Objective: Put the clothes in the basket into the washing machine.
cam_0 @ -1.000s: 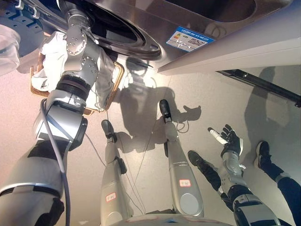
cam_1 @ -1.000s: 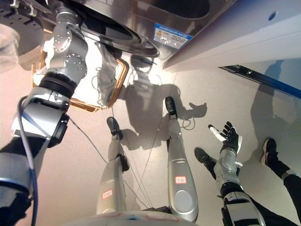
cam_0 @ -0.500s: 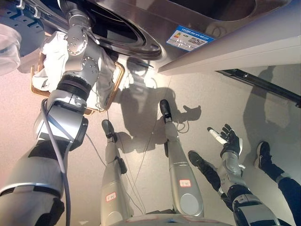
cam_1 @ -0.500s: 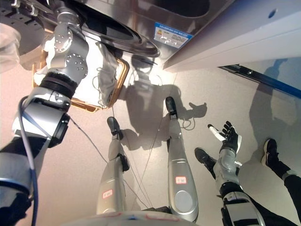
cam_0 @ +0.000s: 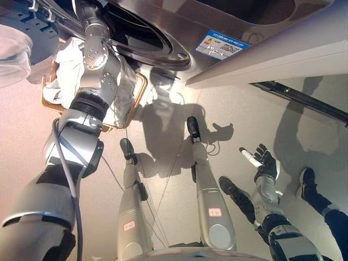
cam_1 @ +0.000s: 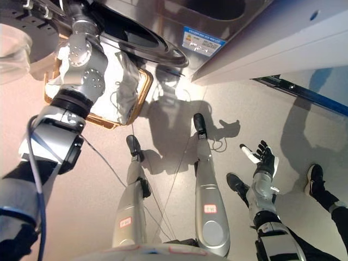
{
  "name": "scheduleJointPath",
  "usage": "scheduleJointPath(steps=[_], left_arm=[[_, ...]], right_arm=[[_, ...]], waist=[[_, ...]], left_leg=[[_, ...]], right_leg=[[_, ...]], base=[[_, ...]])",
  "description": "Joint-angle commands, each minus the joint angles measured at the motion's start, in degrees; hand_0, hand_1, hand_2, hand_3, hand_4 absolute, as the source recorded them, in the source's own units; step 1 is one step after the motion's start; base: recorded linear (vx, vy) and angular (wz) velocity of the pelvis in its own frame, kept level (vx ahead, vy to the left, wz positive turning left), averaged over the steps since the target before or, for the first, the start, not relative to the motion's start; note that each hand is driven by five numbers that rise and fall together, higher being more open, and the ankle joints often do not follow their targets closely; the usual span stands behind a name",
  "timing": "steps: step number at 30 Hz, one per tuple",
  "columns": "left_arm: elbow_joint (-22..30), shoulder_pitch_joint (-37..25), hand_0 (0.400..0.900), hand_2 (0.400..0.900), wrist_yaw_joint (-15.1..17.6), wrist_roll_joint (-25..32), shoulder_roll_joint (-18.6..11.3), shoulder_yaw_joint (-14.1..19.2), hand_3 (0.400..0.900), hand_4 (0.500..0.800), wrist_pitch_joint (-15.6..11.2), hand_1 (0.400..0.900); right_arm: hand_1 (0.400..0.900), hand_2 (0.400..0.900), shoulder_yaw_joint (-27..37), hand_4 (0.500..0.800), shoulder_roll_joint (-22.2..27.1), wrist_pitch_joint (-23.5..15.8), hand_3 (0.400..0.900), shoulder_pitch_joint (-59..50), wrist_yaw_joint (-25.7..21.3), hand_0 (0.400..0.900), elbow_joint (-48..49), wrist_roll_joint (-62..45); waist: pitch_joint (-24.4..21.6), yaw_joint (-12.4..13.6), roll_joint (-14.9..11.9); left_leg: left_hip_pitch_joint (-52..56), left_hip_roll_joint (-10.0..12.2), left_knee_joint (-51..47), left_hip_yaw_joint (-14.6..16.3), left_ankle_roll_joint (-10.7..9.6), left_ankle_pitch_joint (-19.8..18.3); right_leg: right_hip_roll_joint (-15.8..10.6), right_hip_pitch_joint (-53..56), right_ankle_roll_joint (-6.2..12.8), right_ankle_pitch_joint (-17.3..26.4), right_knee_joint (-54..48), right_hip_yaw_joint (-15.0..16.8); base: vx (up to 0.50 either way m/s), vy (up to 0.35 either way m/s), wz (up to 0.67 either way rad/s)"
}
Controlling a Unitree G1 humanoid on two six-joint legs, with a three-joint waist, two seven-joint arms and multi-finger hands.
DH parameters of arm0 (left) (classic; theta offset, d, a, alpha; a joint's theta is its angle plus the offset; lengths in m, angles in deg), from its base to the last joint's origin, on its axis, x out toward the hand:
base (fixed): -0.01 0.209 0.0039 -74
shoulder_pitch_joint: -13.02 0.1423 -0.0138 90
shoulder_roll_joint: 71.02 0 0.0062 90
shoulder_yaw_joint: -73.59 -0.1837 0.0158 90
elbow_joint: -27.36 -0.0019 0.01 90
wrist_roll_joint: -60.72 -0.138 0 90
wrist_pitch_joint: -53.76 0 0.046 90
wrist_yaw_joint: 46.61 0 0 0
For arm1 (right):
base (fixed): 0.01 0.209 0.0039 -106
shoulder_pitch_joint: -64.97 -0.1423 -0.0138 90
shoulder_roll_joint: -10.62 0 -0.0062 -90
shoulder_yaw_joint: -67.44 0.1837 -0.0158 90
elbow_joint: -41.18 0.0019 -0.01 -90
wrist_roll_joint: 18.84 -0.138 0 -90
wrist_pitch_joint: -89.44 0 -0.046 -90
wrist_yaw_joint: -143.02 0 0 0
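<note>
Clothes (cam_0: 65,60) in your basket (cam_1: 142,92) looked soft; right robot hand (cam_1: 263,157) hung spread, left hidden.

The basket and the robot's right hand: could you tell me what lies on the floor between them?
The robot's legs and feet, its shadow and thin cables show between the basket of white clothes and the open right hand; the right eye view shows the whole stretch.

White clothes (cam_0: 68,60) fill a tan wicker basket (cam_1: 142,95) below the silver washing machine (cam_0: 163,27).
</note>
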Motion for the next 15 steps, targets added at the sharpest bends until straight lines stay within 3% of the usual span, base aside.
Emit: scheduleJointPath(steps=[1, 8, 15], left_arm=[[1.03, 4.13, 0.900, 0.900, 1.55, -7.24, -0.36, 2.16, 0.900, 0.800, -5.44, 0.900], [8.57, 19.24, 0.900, 0.900, 1.69, -7.76, 1.54, 7.69, 0.900, 0.800, -5.96, 0.900], [12.73, 27.42, 0.900, 0.900, -0.19, -9.77, 2.32, 7.82, 0.900, 0.800, -5.58, 0.900]], right_arm=[[0.900, 0.900, 1.22, 0.800, 3.13, -1.57, 0.900, 10.30, -1.92, 0.900, -1.63, -1.42], [0.900, 0.900, 2.79, 0.800, 2.85, -0.81, 0.900, 9.52, -2.31, 0.900, -3.26, -0.74], [0.900, 0.900, 4.27, 0.800, 3.71, 0.59, 0.900, 8.13, -2.07, 0.900, -5.93, 0.05]], waist=[[-8.23, 1.42, 1.80], [-7.56, 3.40, 1.18], [-8.39, 4.91, 0.25]], left_leg=[[-1.17, 2.66, -0.13, -4.65, -1.67, -0.52], [2.14, 2.52, 0.95, -4.46, -0.74, -1.42], [5.40, 2.23, 4.57, -5.29, -0.07, -4.04]], right_leg=[[-0.32, 3.33, 0.91, -4.50, 1.16, -0.81], [-0.52, 6.74, 0.53, -5.99, 2.51, -1.48], [-1.52, 12.44, 0.43, -6.97, 3.16, -2.95]], base=[[0.00, -0.009, 0.03], [0.01, 0.002, 0.07], [0.02, 0.028, 0.08]])
